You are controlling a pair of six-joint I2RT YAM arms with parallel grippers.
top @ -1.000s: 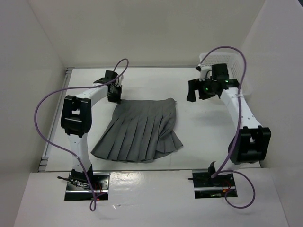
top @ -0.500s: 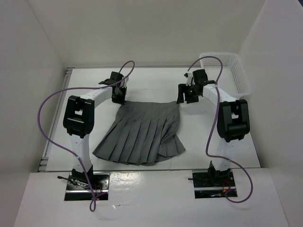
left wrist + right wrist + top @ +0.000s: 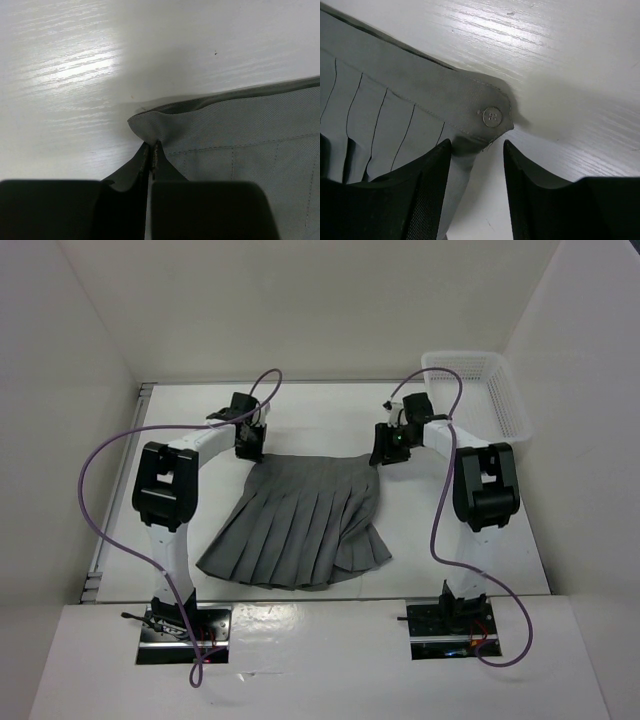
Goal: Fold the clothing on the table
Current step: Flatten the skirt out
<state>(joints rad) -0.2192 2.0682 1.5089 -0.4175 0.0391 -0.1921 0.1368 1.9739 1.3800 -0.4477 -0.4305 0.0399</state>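
Grasping of the two far corners is the step in hand, the lead-in to a first fold. The dark grey pleated fabric skirt (image 3: 295, 525) lies spread flat in the middle of the flat white surface (image 3: 330, 412), its waistband (image 3: 312, 458) at the far side and its hem fanned toward the arm bases. The left end effector (image 3: 151, 150) is pinched tight on the far-left waistband corner, a small fold of cloth caught between its tips. The right end effector (image 3: 477, 146) stands at a middling gap over the far-right corner. One of its fingers is over the pleats and the other over bare surface, with the waistband tab and its small grey button (image 3: 492, 116) just ahead of the tips. Nothing is gripped there yet. The next move, as I judge it, calls for the right jaws to nip that corner. Both arms would then lift together and carry the waistband toward the hem, with even tension so the pleats do not bunch.
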